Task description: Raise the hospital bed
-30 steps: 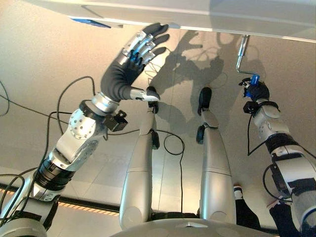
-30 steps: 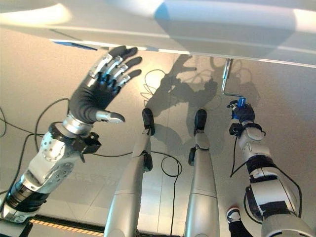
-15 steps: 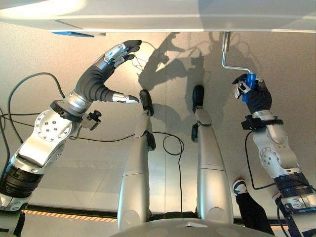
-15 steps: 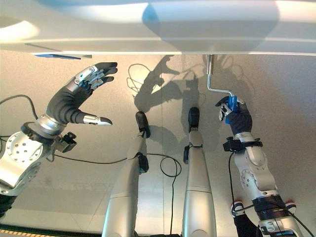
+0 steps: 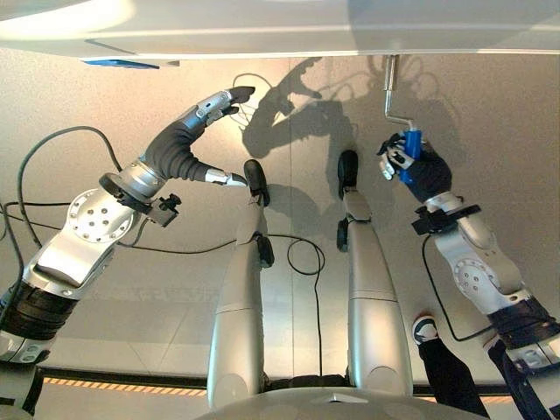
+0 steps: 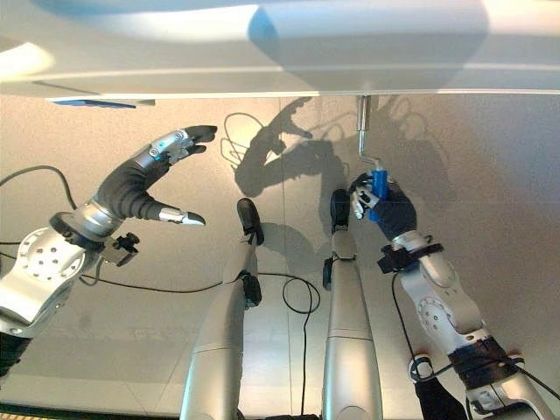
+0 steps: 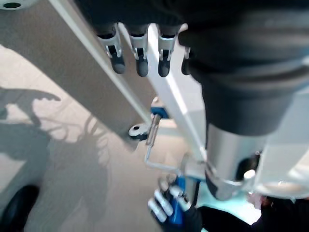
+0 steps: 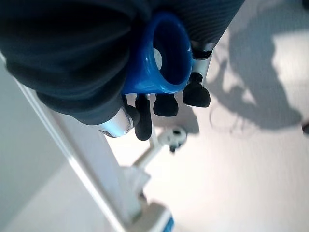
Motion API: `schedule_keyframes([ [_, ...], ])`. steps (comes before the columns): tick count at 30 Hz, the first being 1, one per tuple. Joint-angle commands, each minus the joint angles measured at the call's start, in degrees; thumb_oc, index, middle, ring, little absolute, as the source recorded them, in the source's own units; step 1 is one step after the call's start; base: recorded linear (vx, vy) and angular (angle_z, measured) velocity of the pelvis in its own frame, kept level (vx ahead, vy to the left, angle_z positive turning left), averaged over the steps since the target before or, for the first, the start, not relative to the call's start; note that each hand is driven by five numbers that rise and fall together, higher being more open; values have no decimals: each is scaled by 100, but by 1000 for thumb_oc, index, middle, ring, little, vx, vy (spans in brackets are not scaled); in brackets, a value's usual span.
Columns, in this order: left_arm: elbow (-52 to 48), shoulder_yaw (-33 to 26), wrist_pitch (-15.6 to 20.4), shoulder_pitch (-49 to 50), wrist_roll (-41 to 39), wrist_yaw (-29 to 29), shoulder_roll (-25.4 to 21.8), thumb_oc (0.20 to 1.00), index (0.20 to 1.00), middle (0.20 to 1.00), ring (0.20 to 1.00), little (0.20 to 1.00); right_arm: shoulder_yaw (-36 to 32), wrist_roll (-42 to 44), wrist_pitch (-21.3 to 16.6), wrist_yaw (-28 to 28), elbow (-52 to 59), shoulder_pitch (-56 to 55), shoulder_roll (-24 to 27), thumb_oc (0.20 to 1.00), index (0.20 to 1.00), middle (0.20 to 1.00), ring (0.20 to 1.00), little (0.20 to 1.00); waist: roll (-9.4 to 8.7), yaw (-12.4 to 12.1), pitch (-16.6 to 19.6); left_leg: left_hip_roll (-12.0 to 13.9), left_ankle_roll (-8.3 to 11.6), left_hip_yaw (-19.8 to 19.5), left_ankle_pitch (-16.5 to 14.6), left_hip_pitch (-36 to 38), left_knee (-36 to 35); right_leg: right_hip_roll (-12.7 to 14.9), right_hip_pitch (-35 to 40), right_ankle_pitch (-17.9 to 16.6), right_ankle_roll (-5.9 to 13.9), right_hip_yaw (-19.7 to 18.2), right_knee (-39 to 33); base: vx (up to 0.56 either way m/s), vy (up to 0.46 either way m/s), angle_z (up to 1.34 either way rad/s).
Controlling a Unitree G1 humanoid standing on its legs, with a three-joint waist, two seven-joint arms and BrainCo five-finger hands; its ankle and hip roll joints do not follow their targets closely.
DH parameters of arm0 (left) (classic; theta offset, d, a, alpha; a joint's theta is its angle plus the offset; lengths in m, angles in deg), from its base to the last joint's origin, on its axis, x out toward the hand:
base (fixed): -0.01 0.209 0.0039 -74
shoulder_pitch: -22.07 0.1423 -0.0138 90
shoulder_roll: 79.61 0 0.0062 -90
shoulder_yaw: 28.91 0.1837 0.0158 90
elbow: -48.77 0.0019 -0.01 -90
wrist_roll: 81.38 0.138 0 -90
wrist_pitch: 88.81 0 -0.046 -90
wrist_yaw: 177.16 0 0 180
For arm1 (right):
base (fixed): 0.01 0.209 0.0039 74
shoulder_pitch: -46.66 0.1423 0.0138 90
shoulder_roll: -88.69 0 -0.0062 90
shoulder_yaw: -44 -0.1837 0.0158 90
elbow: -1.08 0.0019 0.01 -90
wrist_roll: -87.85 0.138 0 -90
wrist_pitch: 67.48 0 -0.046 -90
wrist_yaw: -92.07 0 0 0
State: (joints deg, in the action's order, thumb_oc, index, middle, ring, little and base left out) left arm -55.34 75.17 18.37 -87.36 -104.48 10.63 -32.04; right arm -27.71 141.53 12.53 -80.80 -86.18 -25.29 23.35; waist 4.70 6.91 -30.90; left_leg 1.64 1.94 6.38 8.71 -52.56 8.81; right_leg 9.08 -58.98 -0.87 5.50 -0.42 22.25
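Blue plastic sleeve on the crank (image 6: 378, 194) is what my right hand (image 6: 385, 206) is wrapped around, fingers curled tight about it; in the right wrist view the sleeve's round end (image 8: 164, 50) shows between palm and fingertips. The crank is bent steel rod, running up from the sleeve to a socket under the bed frame (image 5: 289, 39), just below the frame's edge. I judge it stiff and unyielding, with real resistance in the turn since it drives the bed's lifting screw; the sleeve probably spins freely on the rod, so it is the right place to hold, while bare steel would be slick and would twist in my grip. My left hand (image 5: 188, 140) hangs below the frame, well apart from the crank, fingers straight and holding nothing. It could brace against the frame if the turning gets heavy.
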Motion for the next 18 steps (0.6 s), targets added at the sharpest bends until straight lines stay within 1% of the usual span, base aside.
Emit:
schedule_keyframes([
  [1,-130,-15,265,-128,234,-65,88,1000,1000,1000,1000,1000,428,-128,-427,1011,1218,514,-185,200,200,200,200,200,-240,-43,111,-8,140,111,-748,159,826,-117,372,-635,445,182,-694,7,2,-4],
  [6,-105,169,214,-194,328,-147,235,1000,1000,1000,1000,1000,969,-411,-380,837,856,1083,-517,200,200,200,200,200,-185,-116,111,-2,134,96,-745,140,847,-113,365,-618,425,210,-668,0,0,0],
  [8,-112,231,205,-230,346,-149,252,1000,1000,1000,1000,1000,1118,-718,-427,677,684,1346,-554,200,200,200,200,200,-168,-144,111,-8,136,98,-746,153,827,-116,373,-613,422,207,-681,0,0,0],
  [10,-134,332,191,-250,320,-116,292,1000,1000,1000,1000,1000,1270,-748,-361,638,307,1546,-693,200,200,200,200,200,-151,-181,111,-4,136,90,-738,162,823,-111,372,-616,419,209,-669,2,-5,-2],
  [12,-124,447,186,-329,294,-96,332,1000,1000,1000,1000,1000,1435,-847,-285,544,-319,1750,-880,200,200,200,200,200,-134,-217,111,2,131,80,-739,160,829,-102,375,-616,415,209,-662,0,0,0],
  [13,-121,447,187,-331,293,-96,331,1000,1000,1000,1000,1000,1438,-845,-291,548,-329,1758,-884,200,200,200,200,200,-135,-217,111,2,131,79,-740,158,830,-102,373,-616,415,209,-662,0,0,0],
  [14,-83,566,185,-452,240,-119,410,1000,1000,1000,1000,1000,1596,-1192,-249,305,-1092,2048,-1016,200,200,200,200,200,-110,-256,111,-5,128,70,-747,155,843,-101,378,-612,412,216,-654,0,0,0],
  [15,-74,621,176,-517,233,-118,452,1000,1000,1000,1000,1000,1659,-1224,-198,289,-1439,2141,-1115,200,200,200,200,200,-100,-273,111,-10,128,59,-749,153,849,-99,379,-611,411,218,-656,0,0,0],
  [16,-72,622,177,-521,233,-119,451,1000,1000,1000,1000,1000,1660,-1223,-203,292,-1448,2147,-1118,200,200,200,200,200,-100,-273,111,-9,128,58,-750,150,850,-100,377,-611,411,219,-656,0,0,0],
  [17,-61,713,161,-652,178,-129,516,1000,1000,1000,1000,1000,1770,-1655,-147,117,-2152,2465,-1175,200,200,200,200,200,-55,-316,111,-17,133,42,-744,147,841,-93,379,-603,405,226,-658,0,0,0],
  [18,-47,784,166,-700,147,-126,583,1000,1000,1000,1000,1000,1771,-1609,-107,81,-2516,2525,-1262,200,200,200,200,200,-39,-329,111,-24,131,33,-741,137,850,-91,368,-597,400,230,-644,0,0,0],
])
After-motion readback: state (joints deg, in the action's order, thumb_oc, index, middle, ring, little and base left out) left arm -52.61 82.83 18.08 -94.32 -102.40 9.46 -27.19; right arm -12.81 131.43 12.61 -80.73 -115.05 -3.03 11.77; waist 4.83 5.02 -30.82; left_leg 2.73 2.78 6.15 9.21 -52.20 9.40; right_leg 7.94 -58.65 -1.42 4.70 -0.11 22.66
